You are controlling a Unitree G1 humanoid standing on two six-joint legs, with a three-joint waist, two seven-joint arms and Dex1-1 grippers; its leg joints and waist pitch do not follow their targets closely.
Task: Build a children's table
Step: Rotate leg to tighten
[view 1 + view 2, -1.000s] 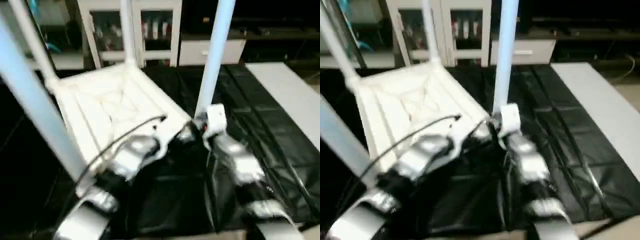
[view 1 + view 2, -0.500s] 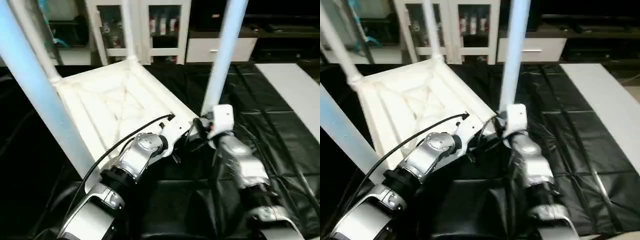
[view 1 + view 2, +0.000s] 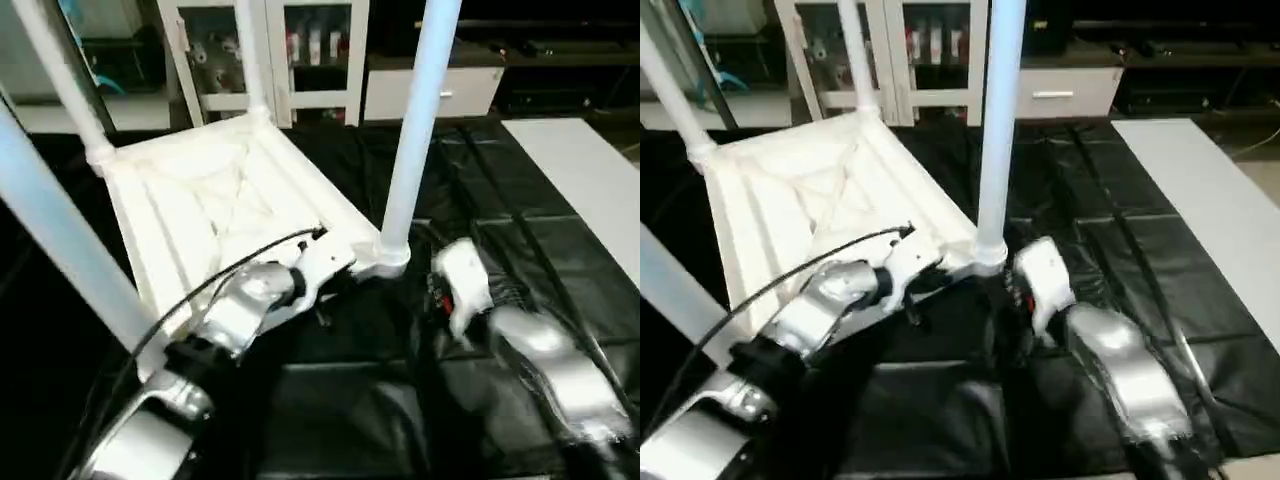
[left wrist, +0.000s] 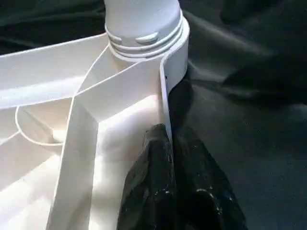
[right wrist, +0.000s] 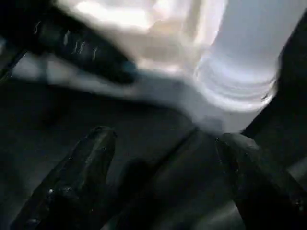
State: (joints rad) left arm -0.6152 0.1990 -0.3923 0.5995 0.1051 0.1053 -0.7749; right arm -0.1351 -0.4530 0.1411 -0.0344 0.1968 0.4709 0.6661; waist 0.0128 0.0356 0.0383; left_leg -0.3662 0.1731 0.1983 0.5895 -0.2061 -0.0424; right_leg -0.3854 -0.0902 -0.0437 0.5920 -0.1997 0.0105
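White tabletop (image 3: 215, 205) lies underside-up on your black-covered surface (image 3: 520, 250), four legs socketed upright. Your left pincer (image 4: 165, 158) pinches its near rim beside the near-right leg (image 3: 410, 140); your right pincer (image 5: 163, 158) stands spread, empty. Next, likely verify seating, then invert.

Left end effector (image 4: 168, 167) pinched closed; right end effector (image 5: 163, 158) spread wide, arm low.
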